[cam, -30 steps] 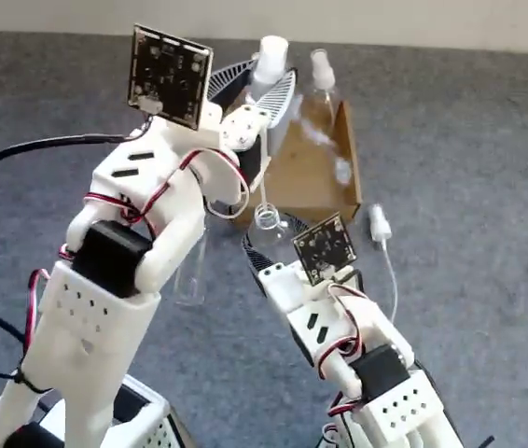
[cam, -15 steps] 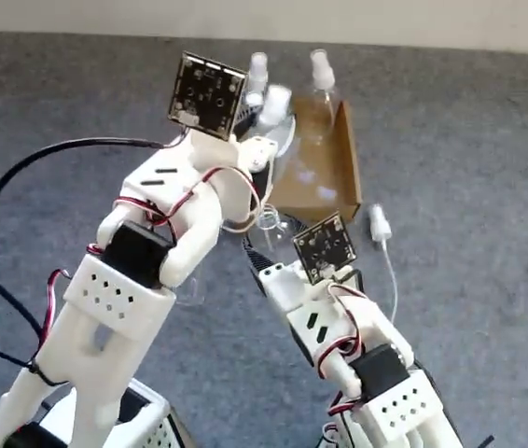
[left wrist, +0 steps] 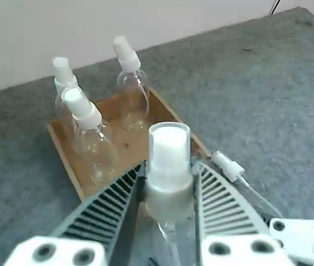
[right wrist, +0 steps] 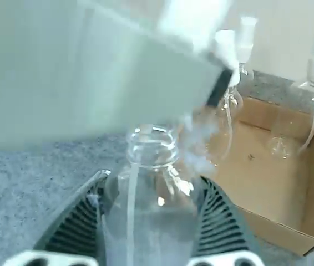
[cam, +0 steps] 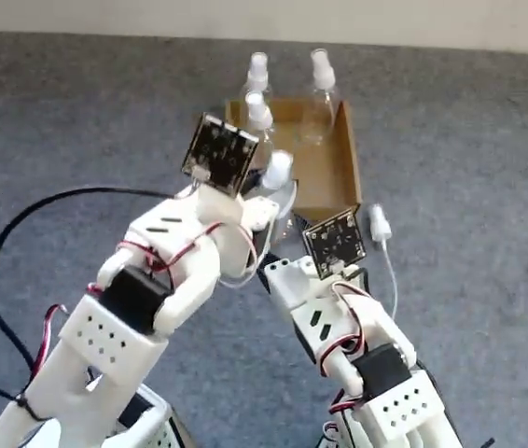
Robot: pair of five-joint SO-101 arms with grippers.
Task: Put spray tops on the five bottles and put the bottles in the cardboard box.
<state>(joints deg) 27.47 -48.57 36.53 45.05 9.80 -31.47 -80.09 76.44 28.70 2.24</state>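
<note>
Left wrist view, left gripper clamps spray top, right gripper clamps bottle beneath, box bare near right

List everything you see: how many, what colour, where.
Carpet: one, grey, under everything.
Cardboard box: one, brown, at the far side of the carpet.
Capped bottles: three, clear with white spray tops, standing in the box.
Open bottle: one, clear, topless, gripped before the box.
Held spray top: one, white, gripped above the open bottle.
Loose spray top: one, white with tube, on the carpet beside the box.
Left pincer: one, grey, shut on the held spray top.
Right pincer: one, grey, shut on the open bottle.
</note>
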